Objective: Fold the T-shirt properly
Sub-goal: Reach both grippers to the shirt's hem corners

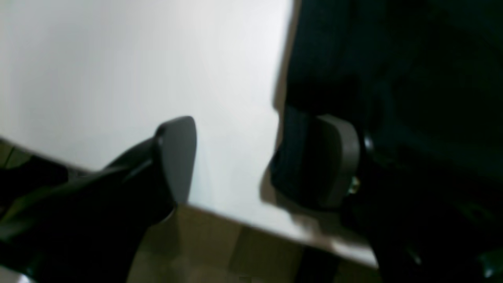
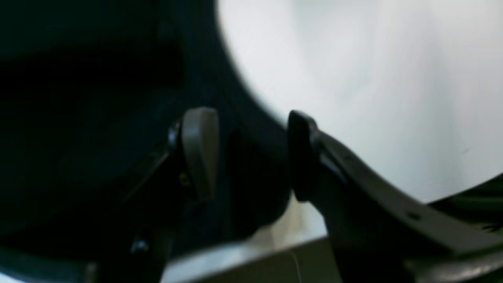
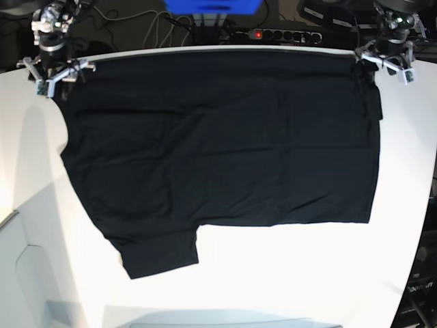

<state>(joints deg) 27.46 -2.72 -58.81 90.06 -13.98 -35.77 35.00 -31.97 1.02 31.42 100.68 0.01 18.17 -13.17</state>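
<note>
T-shirt (image 3: 225, 150) spread flat over the table (image 3: 287, 273); left tool (image 1: 257, 161) and right tool (image 2: 245, 153), both released, straddle its far-edge corners, presumably about to clench for the first fold.

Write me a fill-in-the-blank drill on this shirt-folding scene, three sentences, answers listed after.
1. The T-shirt lying spread on the white table is plain ____ in colour.
2. In the base view, both pincers sit at the table's ____ edge, one at each corner of the cloth.
3. In the wrist views, the left pincer and the right pincer each have their jaws ____, with cloth by one pad.

Missing words: black; far; open
</note>
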